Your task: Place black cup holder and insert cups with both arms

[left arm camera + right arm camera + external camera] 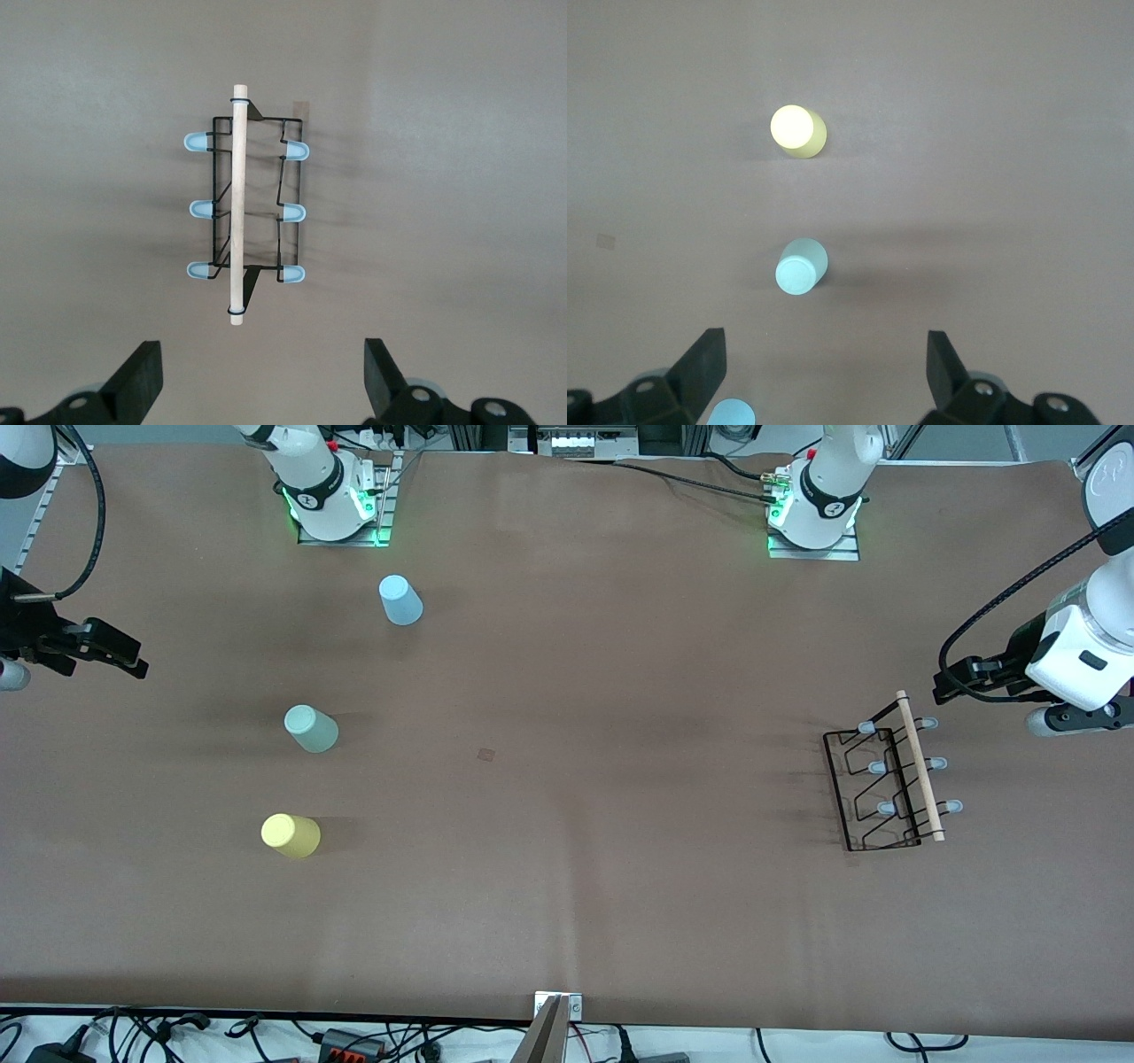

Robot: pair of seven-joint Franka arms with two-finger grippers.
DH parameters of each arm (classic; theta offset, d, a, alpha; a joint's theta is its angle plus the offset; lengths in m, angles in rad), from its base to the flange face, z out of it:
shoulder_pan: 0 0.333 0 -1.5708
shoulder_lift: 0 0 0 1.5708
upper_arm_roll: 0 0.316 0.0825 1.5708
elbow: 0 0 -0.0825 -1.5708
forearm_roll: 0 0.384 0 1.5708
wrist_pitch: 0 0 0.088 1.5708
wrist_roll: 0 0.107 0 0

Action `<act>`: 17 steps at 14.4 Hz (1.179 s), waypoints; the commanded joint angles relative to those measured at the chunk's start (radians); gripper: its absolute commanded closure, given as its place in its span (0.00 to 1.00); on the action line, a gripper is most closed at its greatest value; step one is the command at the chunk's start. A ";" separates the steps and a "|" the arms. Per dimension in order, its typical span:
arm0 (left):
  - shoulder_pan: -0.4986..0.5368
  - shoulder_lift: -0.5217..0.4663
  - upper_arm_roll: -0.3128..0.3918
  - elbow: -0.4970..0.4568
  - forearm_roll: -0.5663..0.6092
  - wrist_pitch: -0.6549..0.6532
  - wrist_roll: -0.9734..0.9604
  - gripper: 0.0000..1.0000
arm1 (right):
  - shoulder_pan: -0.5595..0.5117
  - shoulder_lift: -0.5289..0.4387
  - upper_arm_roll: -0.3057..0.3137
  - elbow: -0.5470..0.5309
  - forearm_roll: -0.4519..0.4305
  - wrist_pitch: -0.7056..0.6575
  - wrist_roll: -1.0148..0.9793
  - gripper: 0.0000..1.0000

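The black cup holder sits on the brown table toward the left arm's end, its wooden rod on top and pale pegs sticking out both sides. It also shows in the left wrist view. My left gripper hangs open and empty in the air just off the holder's rod end. The light blue cup, mint cup and yellow cup stand upside down toward the right arm's end. My right gripper is open and empty above the table beside them. Its wrist view shows the yellow cup, mint cup and blue cup.
The two arm bases stand along the table's edge farthest from the front camera. A small dark square mark lies mid-table. A metal bracket and cables sit at the edge nearest the camera.
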 commanded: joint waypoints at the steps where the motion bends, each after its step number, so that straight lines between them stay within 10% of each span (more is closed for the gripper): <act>1: -0.003 0.003 0.010 0.013 -0.026 -0.004 0.002 0.00 | 0.003 -0.016 0.002 -0.010 -0.014 -0.003 -0.007 0.00; 17: 0.003 0.005 0.013 0.013 -0.040 -0.004 0.002 0.00 | 0.003 -0.013 0.002 -0.006 -0.016 -0.001 -0.007 0.00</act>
